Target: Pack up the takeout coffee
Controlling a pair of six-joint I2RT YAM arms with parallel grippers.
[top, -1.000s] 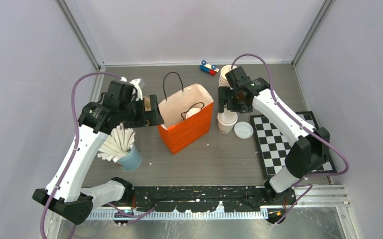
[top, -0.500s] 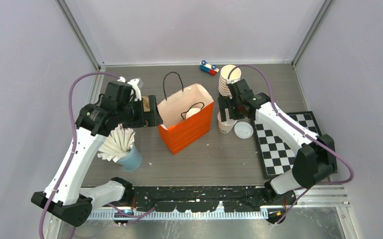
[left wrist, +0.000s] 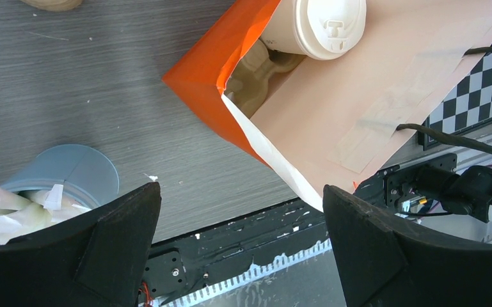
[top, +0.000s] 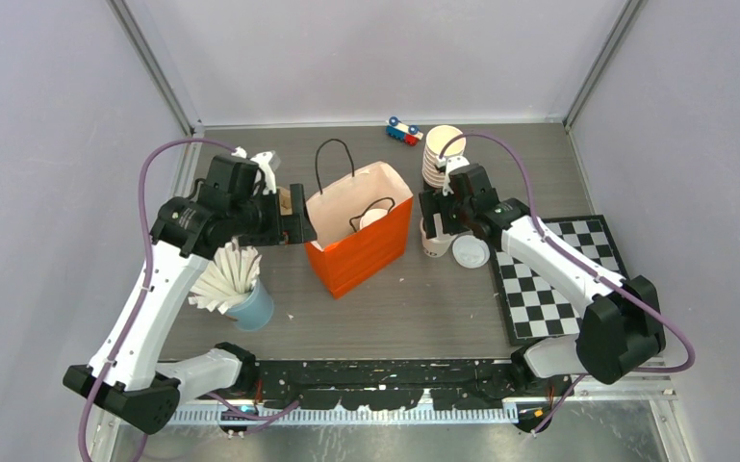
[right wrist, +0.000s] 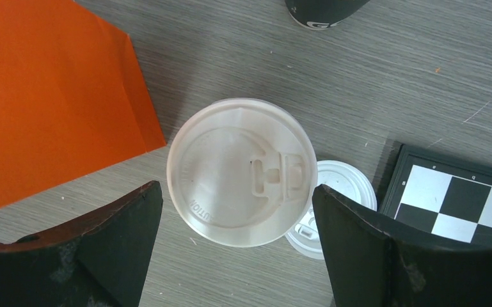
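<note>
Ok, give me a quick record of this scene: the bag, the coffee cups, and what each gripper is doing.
bag: orange bag, upright, top open
packed: bagged cup, lid on, inside the bag
unpacked: table cup, lid on, standing just right of the bag in the top view
extra: loose lid, flat on the table beside the table cup
left gripper: open, nothing between its fingers
right gripper: open, one finger on each side of the table cup
</note>
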